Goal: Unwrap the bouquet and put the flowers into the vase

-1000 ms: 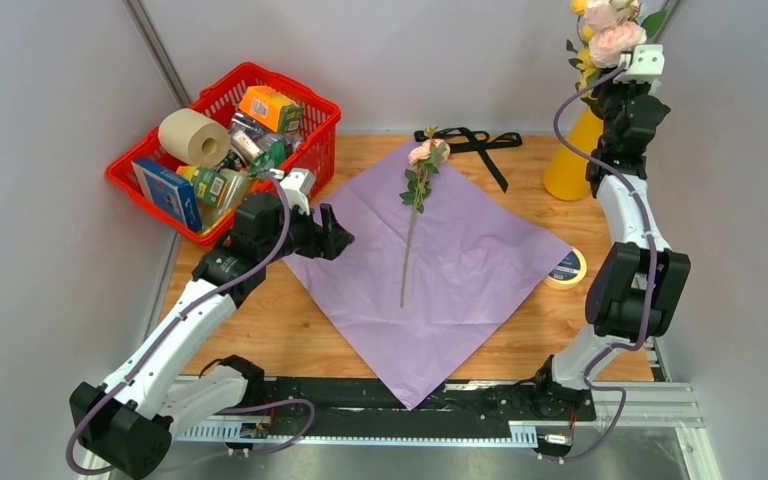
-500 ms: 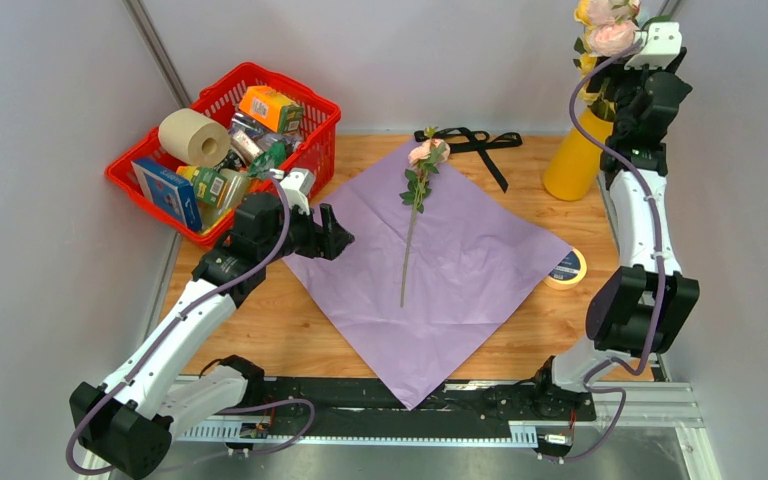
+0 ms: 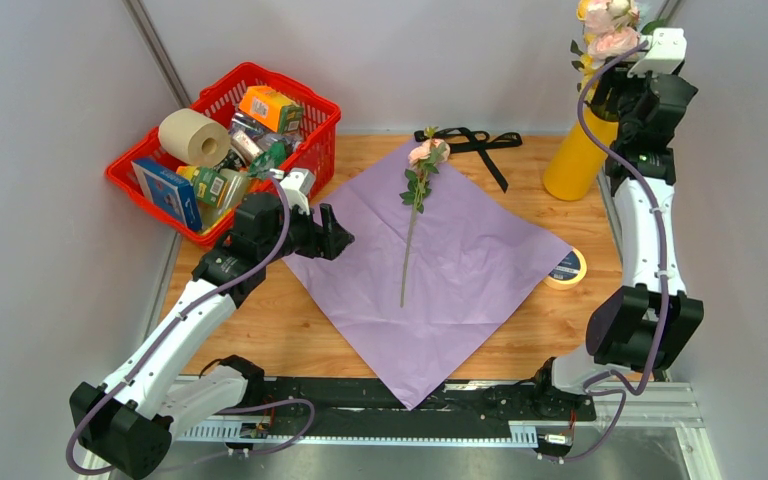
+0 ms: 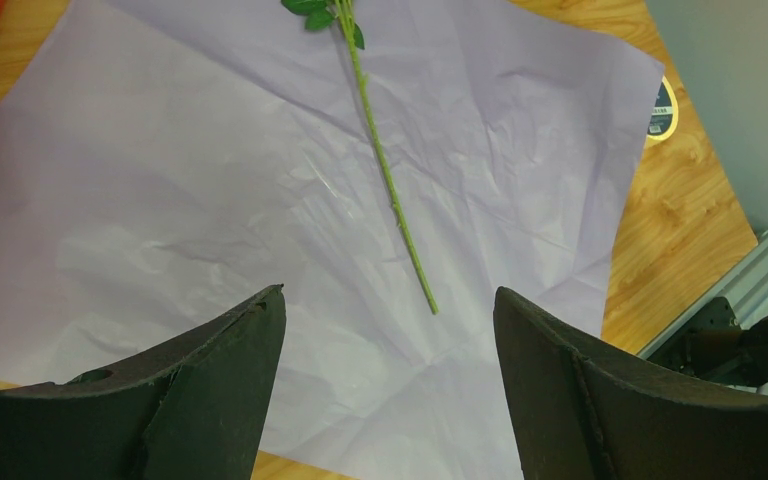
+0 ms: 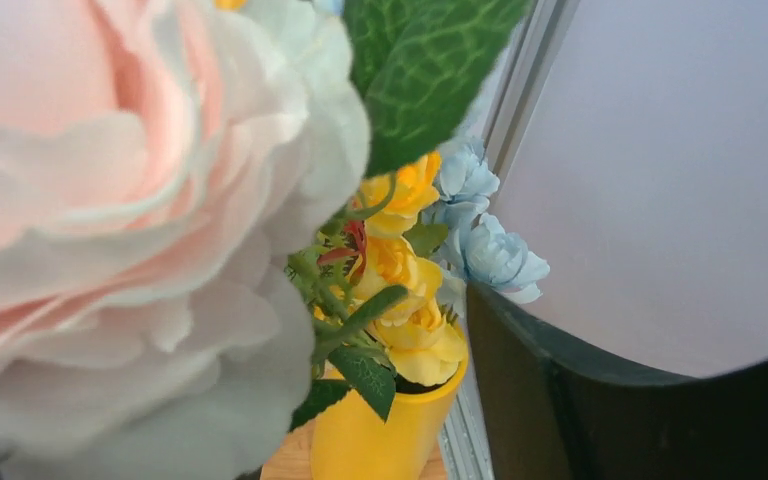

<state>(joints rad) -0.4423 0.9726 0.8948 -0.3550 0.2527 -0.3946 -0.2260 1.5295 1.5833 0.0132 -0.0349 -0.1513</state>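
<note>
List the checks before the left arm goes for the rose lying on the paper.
1. Left gripper open and empty: ok.
2. Pink rose lying flat on the purple wrapping paper, stem exposed: ok.
3. Black ribbon clear of the rose's bloom: cannot tell, they lie close together.
4. Yellow vase standing: ok.
5. Right gripper free of the flowers in the vase: cannot tell, a bloom blocks its wrist view.
</note>
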